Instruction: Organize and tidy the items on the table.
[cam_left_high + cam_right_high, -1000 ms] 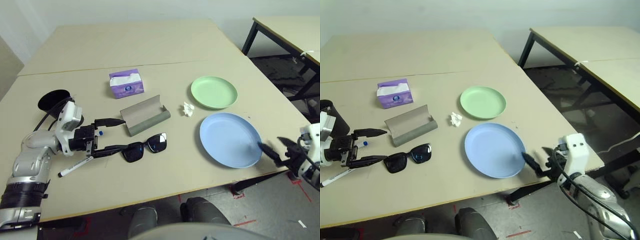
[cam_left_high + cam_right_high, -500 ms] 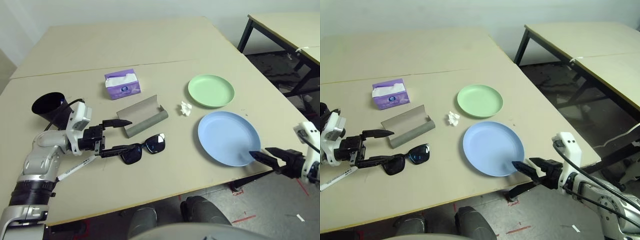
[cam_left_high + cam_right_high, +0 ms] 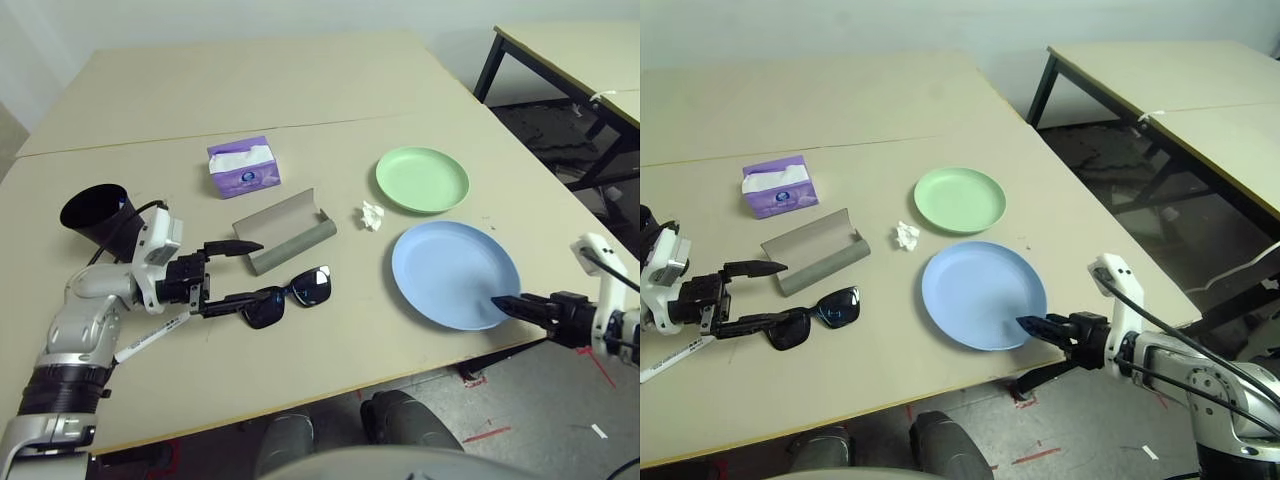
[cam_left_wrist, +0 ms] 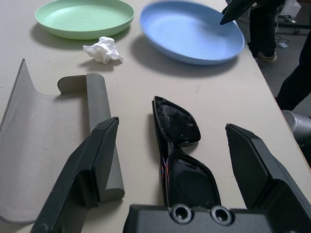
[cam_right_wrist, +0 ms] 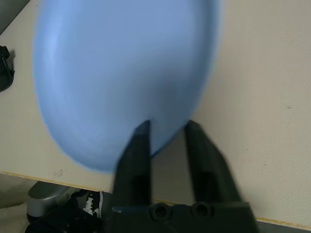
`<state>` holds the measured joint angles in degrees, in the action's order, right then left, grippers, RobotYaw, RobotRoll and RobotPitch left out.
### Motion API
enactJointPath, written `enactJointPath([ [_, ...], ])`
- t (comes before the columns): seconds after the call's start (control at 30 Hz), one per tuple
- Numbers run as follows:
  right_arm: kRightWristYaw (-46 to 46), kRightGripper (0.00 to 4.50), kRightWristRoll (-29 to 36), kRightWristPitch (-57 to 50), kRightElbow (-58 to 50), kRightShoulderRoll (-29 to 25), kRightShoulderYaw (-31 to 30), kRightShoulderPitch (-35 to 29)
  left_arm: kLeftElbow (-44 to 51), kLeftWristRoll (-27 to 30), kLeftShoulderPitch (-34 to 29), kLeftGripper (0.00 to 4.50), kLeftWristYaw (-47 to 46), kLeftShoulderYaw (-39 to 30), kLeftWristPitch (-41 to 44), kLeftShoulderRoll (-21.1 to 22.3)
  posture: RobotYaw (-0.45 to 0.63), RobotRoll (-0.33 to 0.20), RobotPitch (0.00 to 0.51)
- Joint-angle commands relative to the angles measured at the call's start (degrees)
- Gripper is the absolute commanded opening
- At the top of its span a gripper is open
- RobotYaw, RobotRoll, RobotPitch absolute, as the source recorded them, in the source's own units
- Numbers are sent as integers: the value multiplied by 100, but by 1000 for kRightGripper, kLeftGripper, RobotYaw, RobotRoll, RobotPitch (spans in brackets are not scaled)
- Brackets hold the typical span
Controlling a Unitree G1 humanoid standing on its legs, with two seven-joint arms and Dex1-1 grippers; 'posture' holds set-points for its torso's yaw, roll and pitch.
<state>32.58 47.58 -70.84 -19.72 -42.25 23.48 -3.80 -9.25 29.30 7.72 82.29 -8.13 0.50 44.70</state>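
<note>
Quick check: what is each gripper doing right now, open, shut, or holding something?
Left gripper: open, straddling the black sunglasses, not gripping.
Right gripper: at the light blue plate's rim; open or shut cannot be told.

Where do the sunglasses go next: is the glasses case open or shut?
Open. The case lies spread flat, its grey lining up, empty, beside the sunglasses.

We see our left forearm (image 3: 75,335) in silver metal, with a black ribbed band lower down and a white wrist block carrying a black cable. Our left gripper (image 3: 240,272) has two black pointed fingers. Our right gripper (image 3: 1025,324) is black too, behind it a white housing with black cables.
</note>
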Motion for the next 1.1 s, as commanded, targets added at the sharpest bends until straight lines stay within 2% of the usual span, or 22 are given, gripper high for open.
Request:
enactJointPath([
  [0.03, -19, 30, 199, -235, 27, 106, 11, 48, -80, -23, -60, 4500, -37, -77, -87, -52, -120, 0, 61],
  [0.27, -312, 30, 784, -1044, 230, 335, 585, 576, -273, -89, -56, 4500, -16, -4, -269, -157, -124, 0, 63],
  [0.4, -453, 30, 1001, -1724, 655, 285, 843, 1339, -378, -120, -13, 4500, 21, 40, -333, -188, -136, 0, 69],
  [0.5, -454, 30, 969, -2089, 1005, 182, 794, 1890, -406, -127, -2, 4500, 38, 62, -349, -205, -136, 0, 71],
  [0.63, -379, 30, 733, -2164, 1789, -72, 341, 2836, -409, -131, -45, 4500, 93, 86, -389, -220, -129, 0, 73],
  [0.83, -46, 30, 152, -1722, 3064, -313, -741, 4144, -480, -76, -4, 4500, 31, -36, -364, -186, -118, 0, 76],
  [1.1, 839, 30, -905, -538, 4891, -156, -2063, 5664, -174, -58, -82, 4500, -83, -15, -207, -142, -113, 0, 78],
])
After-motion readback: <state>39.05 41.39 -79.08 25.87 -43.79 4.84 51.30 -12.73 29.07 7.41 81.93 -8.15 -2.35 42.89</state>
